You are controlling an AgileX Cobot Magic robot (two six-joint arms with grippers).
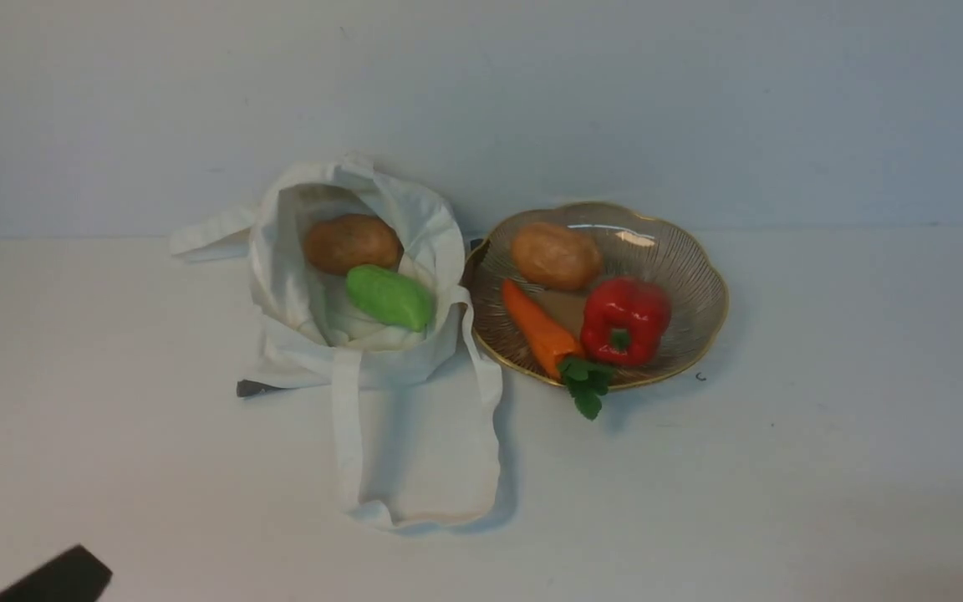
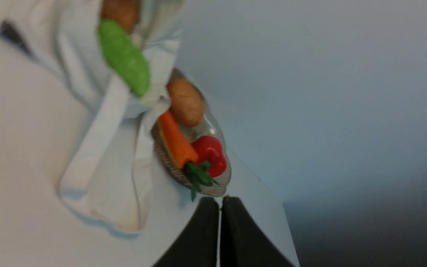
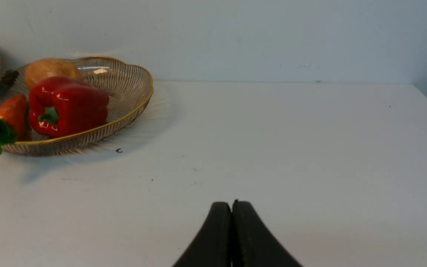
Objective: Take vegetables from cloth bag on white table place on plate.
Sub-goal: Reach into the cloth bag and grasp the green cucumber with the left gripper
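Observation:
The off-white cloth bag (image 1: 348, 334) lies open on the white table (image 1: 824, 435), holding a brown potato (image 1: 353, 242) and a green pod-like vegetable (image 1: 389, 297). To its right the gold-rimmed plate (image 1: 699, 276) holds a second potato (image 1: 556, 255), a carrot (image 1: 542, 330) and a red pepper (image 1: 624, 320). My left gripper (image 2: 220, 200) is shut and empty, well short of the bag (image 2: 87, 74) and green vegetable (image 2: 124, 57); a dark part of it shows at the front view's bottom left (image 1: 55, 579). My right gripper (image 3: 232, 204) is shut and empty, away from the plate (image 3: 139, 85).
A grey-blue wall (image 1: 615, 100) rises just behind the bag and plate. One bag strap (image 1: 348, 435) loops forward over the table, another (image 1: 206, 234) trails left. A small dark object (image 1: 252, 388) pokes out from under the bag's left side.

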